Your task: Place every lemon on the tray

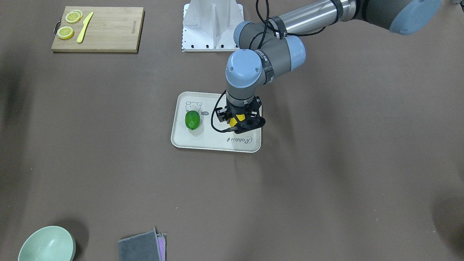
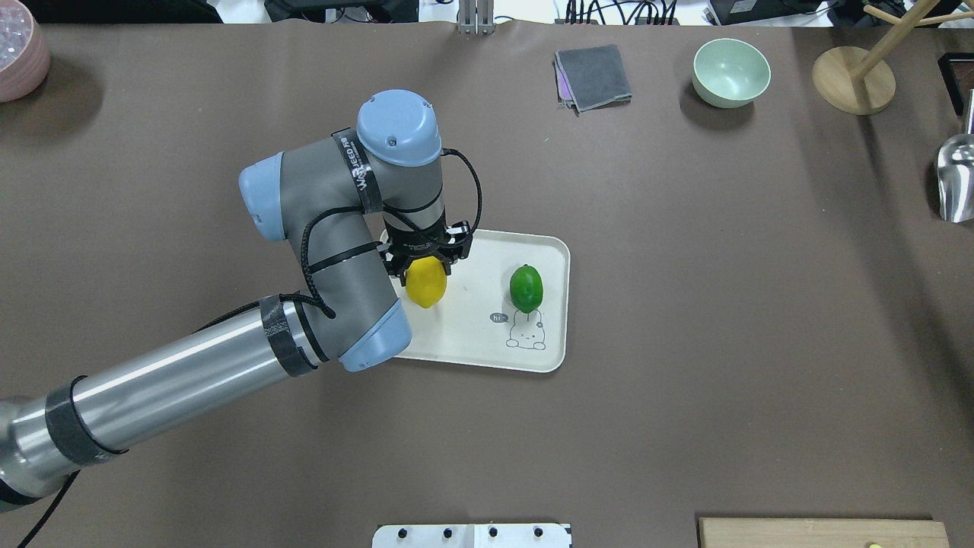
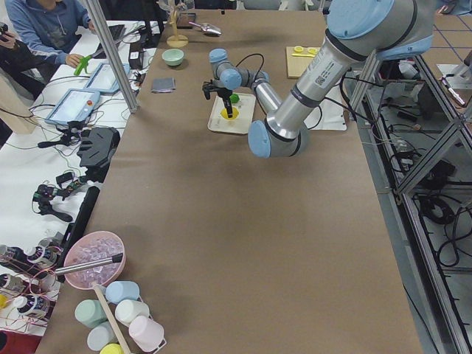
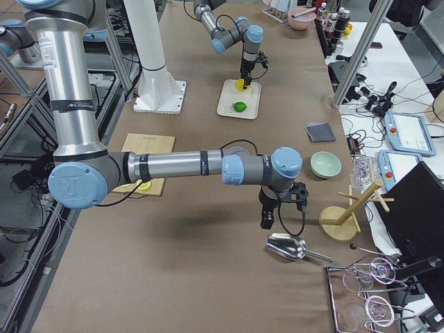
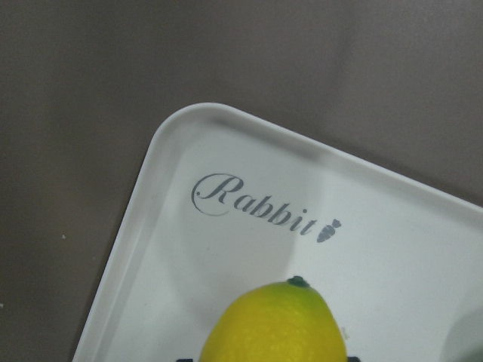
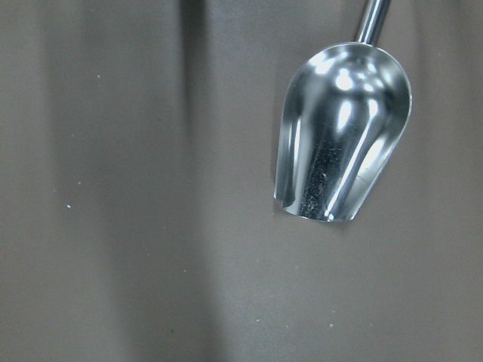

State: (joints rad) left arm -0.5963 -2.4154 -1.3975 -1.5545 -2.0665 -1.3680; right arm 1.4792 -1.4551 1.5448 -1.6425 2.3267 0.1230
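The cream-white tray (image 2: 487,255) with the bear drawing and "Rabbit" script lies at mid-table. The green lemon (image 2: 526,288) rests on it next to the bear; it also shows in the front view (image 1: 192,120). My left gripper (image 2: 424,265) points straight down over the tray's "Rabbit" end and is shut on the yellow lemon (image 2: 426,283), which fills the bottom of the left wrist view (image 5: 275,320). I cannot tell whether that lemon touches the tray (image 5: 226,151). My right gripper (image 4: 267,220) shows clearly only in the right side view, far off beside a metal scoop; whether it is open or shut I cannot tell.
A wooden cutting board (image 1: 108,30) with lemon slices (image 1: 65,32) and a yellow knife (image 1: 84,27) sits near the robot's right side. A green bowl (image 2: 730,72), a grey cloth (image 2: 593,76), a wooden stand (image 2: 852,80) and the metal scoop (image 6: 343,143) lie along the far and right edges.
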